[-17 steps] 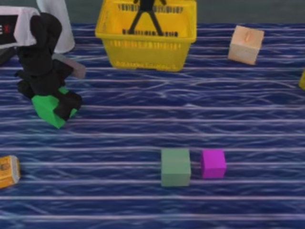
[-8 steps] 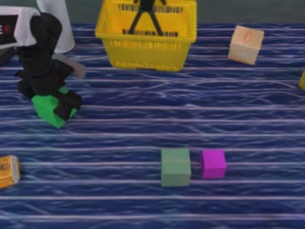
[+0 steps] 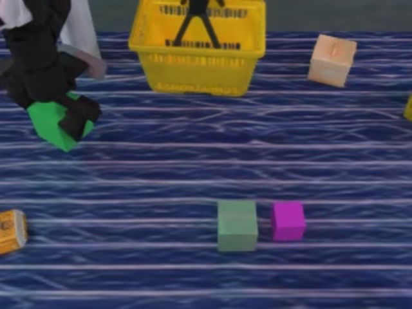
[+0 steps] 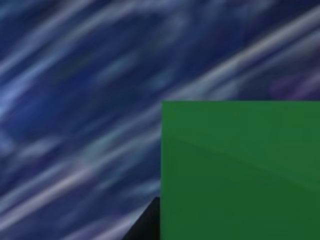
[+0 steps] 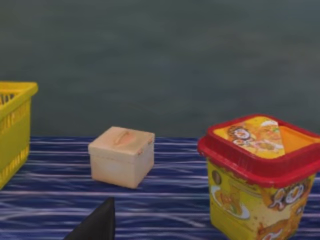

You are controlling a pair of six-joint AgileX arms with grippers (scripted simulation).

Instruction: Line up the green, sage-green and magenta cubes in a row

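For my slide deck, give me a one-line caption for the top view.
Left gripper holds the green cube at far left; sage-green cube and magenta cube sit side by side.

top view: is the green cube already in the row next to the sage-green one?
No: the green cube sits in the left tool at far left, well apart from the sage-green cube.

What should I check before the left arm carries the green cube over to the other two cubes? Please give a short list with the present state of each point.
1. Left gripper shut on green cube: ok, fingers on both sides of it.
2. Cube off the table: cannot tell; it sits tilted in the grip.
3. Free spot left of the sage cube: ok, bare cloth there.
4. Sage cube and magenta cube side by side in a row: ok, small gap between.
5. Path clear: ok; basket behind, orange pack at the left edge.
6. Right gripper out of the way: ok, not in the top view.
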